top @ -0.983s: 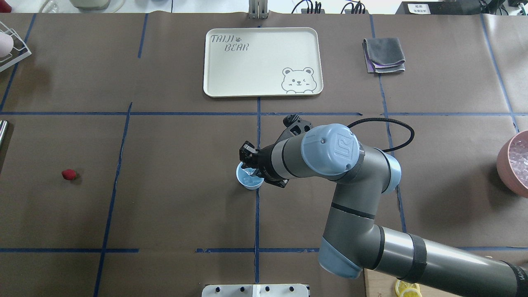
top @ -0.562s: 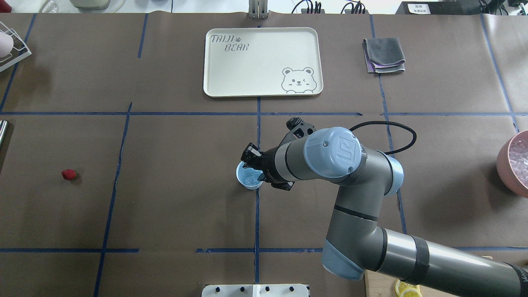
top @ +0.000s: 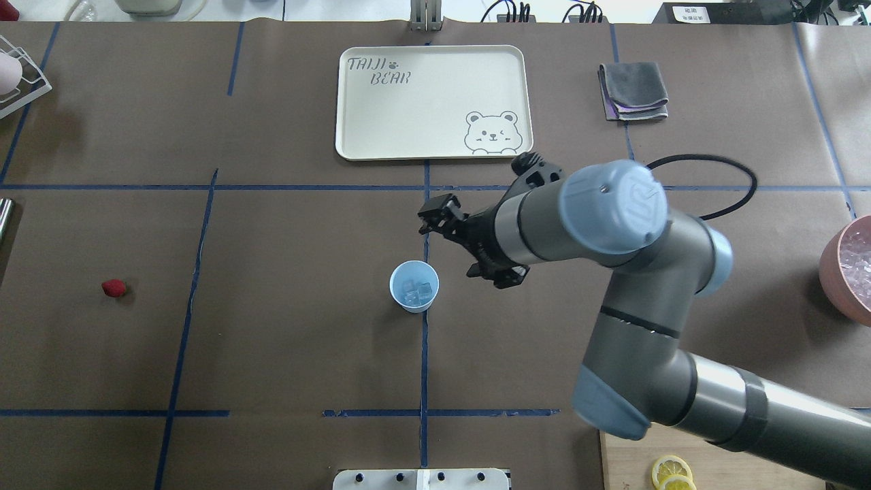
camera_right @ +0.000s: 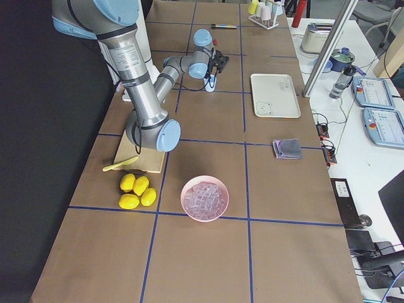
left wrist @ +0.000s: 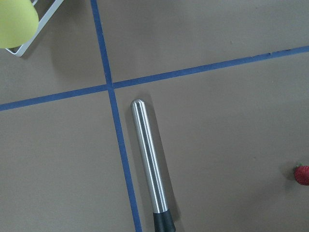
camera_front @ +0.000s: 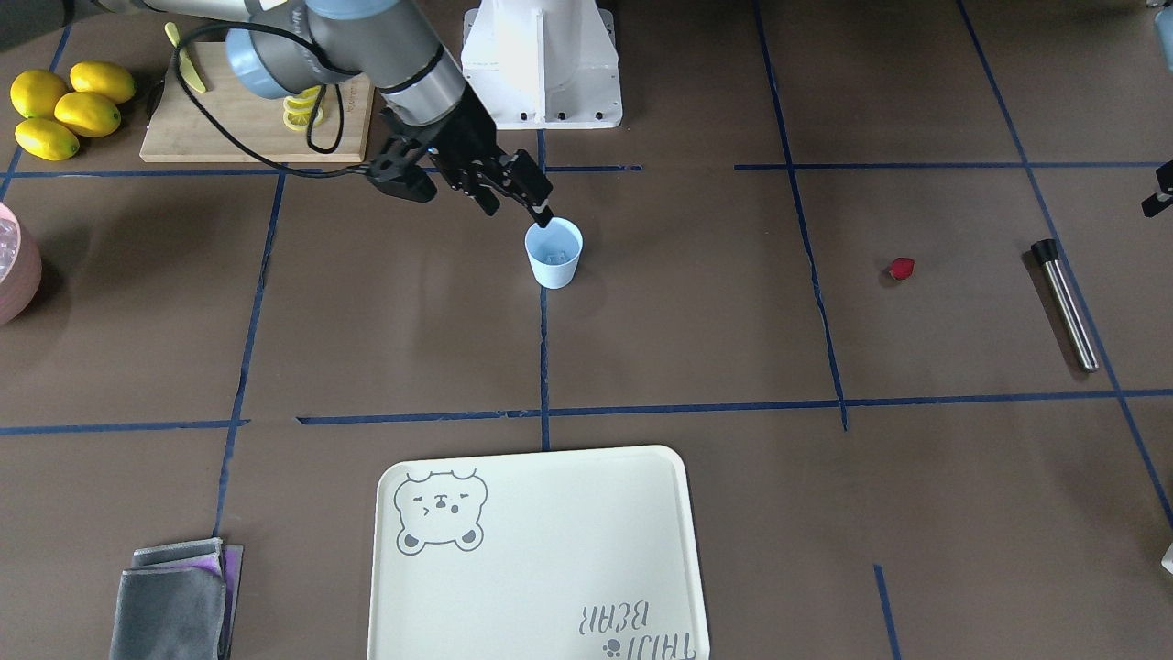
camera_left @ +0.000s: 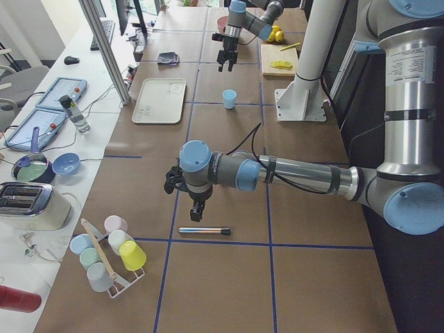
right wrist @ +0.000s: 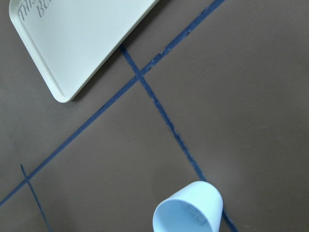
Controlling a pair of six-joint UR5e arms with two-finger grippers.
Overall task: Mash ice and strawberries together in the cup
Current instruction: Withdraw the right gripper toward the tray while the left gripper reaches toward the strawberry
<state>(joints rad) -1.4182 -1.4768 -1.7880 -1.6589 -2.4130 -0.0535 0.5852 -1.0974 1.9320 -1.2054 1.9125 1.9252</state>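
The pale-blue cup (top: 414, 295) stands upright at the table's middle, with lumps of ice (top: 416, 291) showing inside. My right gripper (top: 435, 215) hovers open and empty just beyond the cup, toward the tray; in the front-facing view one of its fingers (camera_front: 542, 217) hangs by the cup (camera_front: 553, 254) rim. The strawberry (top: 113, 288) lies alone far to the left, also seen as a strawberry (left wrist: 302, 174) at the left wrist view's edge. My left gripper (camera_left: 195, 208) hangs over a steel rod (camera_left: 205, 230); I cannot tell whether it is open or shut.
A cream tray (top: 432, 102) and a folded grey cloth (top: 633, 92) lie at the back. A pink bowl (top: 847, 269) of ice sits at the right edge. Lemons (camera_front: 64, 105) and a cutting board (camera_front: 247, 119) are near the base. A rack of cups (camera_left: 104, 257) stands far left.
My right gripper has lifted off the cup's mouth and drawn back toward the tray and to the right. The ice in the cup is now uncovered.
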